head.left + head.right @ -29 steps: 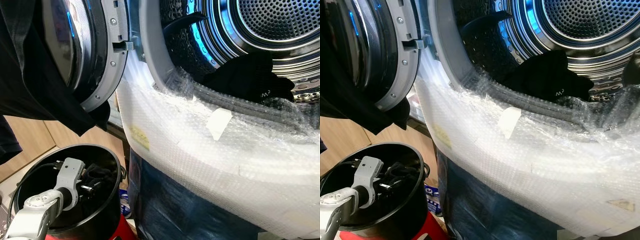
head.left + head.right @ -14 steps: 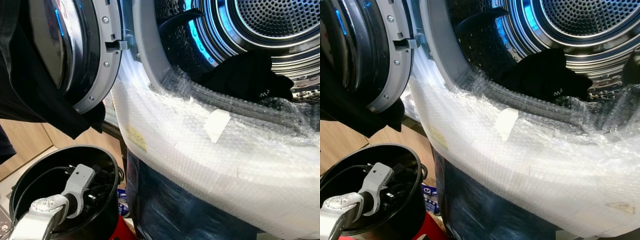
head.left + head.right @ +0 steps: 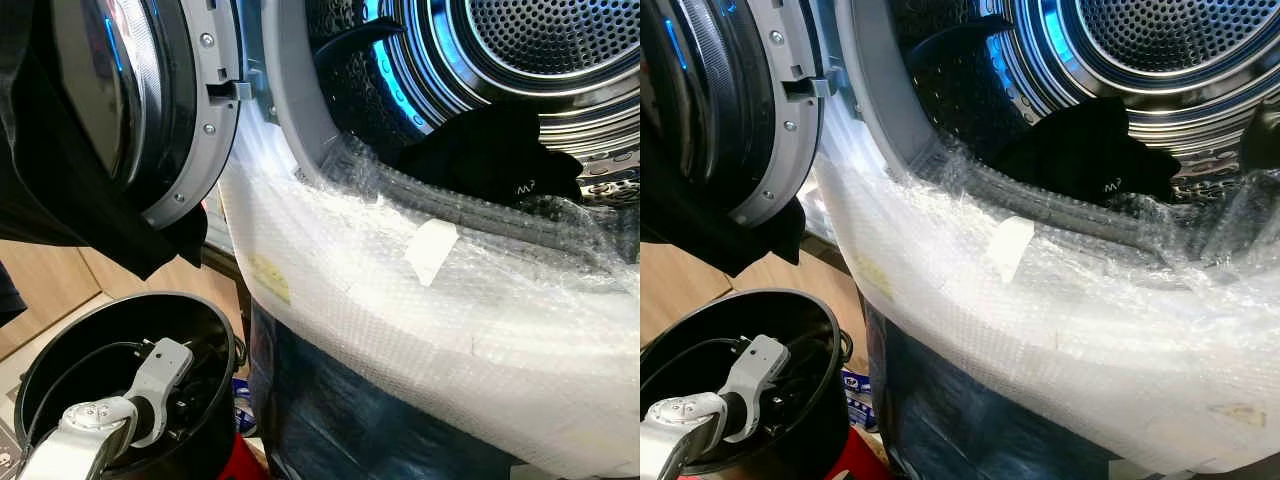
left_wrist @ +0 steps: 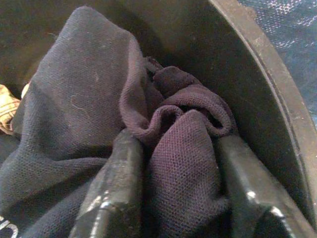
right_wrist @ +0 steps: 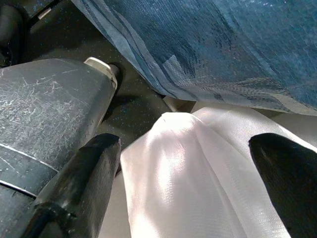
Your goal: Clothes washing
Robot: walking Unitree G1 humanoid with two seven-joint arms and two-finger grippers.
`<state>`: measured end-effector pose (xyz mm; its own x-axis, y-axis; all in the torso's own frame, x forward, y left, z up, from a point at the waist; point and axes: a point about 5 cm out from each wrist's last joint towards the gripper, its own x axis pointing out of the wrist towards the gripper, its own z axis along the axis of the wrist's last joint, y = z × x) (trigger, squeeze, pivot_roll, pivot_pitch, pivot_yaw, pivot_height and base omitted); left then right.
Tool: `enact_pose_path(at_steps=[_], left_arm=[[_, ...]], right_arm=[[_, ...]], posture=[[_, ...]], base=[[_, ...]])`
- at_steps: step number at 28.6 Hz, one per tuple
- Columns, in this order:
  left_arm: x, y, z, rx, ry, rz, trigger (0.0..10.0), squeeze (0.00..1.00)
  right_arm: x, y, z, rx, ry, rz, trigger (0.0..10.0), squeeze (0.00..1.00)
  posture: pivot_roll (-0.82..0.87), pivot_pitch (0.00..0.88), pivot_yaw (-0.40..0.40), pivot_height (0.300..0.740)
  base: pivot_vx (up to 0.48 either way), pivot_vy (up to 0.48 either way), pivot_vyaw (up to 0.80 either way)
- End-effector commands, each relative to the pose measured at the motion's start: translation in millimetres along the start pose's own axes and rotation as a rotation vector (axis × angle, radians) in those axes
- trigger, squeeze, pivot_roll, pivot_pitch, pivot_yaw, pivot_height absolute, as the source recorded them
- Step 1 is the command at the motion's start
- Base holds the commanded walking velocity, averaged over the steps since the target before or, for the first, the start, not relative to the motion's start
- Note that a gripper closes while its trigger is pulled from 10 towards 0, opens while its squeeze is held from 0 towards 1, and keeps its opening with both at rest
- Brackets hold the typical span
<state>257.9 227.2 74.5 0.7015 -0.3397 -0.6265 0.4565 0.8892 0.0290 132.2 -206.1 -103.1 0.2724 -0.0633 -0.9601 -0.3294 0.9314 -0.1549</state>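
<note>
Far left, a dark garment [image 3: 60, 190] hangs over the open washer door [image 3: 190, 120], draping down past the door's lower edge. Below that sits a round black bucket [image 3: 215, 330] on the floor, and the left arm reaches down into it. The left gripper [image 4: 178, 198] is down inside the bucket, fingers [image 4: 116, 188] closed in on a bunched fold of dark clothing [image 4: 84, 114], pinching it between them. That fabric is a crumpled heap, so it has no real long axis; the pinched fold just pokes up between the fingers and away from the wrist, toward the bucket's wall.

Moving right, the washer front is wrapped in bubble wrap [image 3: 420, 300] with a pale tape patch [image 3: 432, 250] stuck on it, and blue sheeting [image 3: 340, 420] covers the lower part. Past that is the open drum [image 3: 540, 50], lit blue inside, with a black garment [image 3: 490, 155] lying at its front lip, stretched roughly side to side along the rim, small white logo facing out.

The right gripper [image 5: 193, 188] hangs low with its fingers [image 5: 81, 183] spread wide, nothing held, over white fabric [image 5: 183, 168] near the blue sheeting.
</note>
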Motion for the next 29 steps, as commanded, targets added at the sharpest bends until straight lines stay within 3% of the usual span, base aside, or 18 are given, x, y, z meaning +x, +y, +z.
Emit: enact_pose_path(at_steps=[1, 14, 19, 23, 27, 29], left_arm=[[1.9, -2.0, -10, -0.001, 0.056, -0.015, 0.0, 0.0], [-4.4, 2.5, -9, 0.027, 0.051, -0.037, 0.0, 0.0], [-22.1, 9.4, 18, -0.006, -0.085, -0.066, 0.0, 0.0], [-49.8, 14.6, 51, 0.087, -0.19, -0.111, 0.0, 0.0], [-60.3, 14.6, 71, 0.129, -0.249, -0.114, 0.0, 0.0], [-68.0, 6.1, 97, 0.21, -0.32, -0.161, 0.0, 0.0]], right_arm=[[0.3, 2.5, -3, -0.005, 0.008, 0.007, 10.0, 0.0], [0.3, 2.6, -3, -0.035, 0.005, 0.009, 10.0, 0.0], [0.2, 1.6, 2, 0.001, -0.009, 0.002, 10.0, 0.0], [0.2, 2.4, 4, -0.007, -0.01, 0.01, 10.0, 0.0], [0.2, 2.4, 4, -0.007, -0.01, 0.009, 10.0, 0.0], [0.2, 2.5, 5, -0.003, -0.011, 0.009, 10.0, 0.0]], posture=[[0.0, 0.0, -0.056, 0.74], [0.01, 0.0, -0.046, 0.74], [0.03, 0.0, -0.048, 0.74], [0.04, 0.0, -0.047, 0.74], [0.05, 0.0, -0.044, 0.74], [0.05, 0.0, -0.044, 0.74]], base=[[0.0, 0.0, 0.0], [0.0, 0.0, 0.0], [0.0, 0.0, 0.0], [0.0, 0.0, 0.0], [0.0, 0.0, 0.0], [0.0, 0.0, 0.0]])
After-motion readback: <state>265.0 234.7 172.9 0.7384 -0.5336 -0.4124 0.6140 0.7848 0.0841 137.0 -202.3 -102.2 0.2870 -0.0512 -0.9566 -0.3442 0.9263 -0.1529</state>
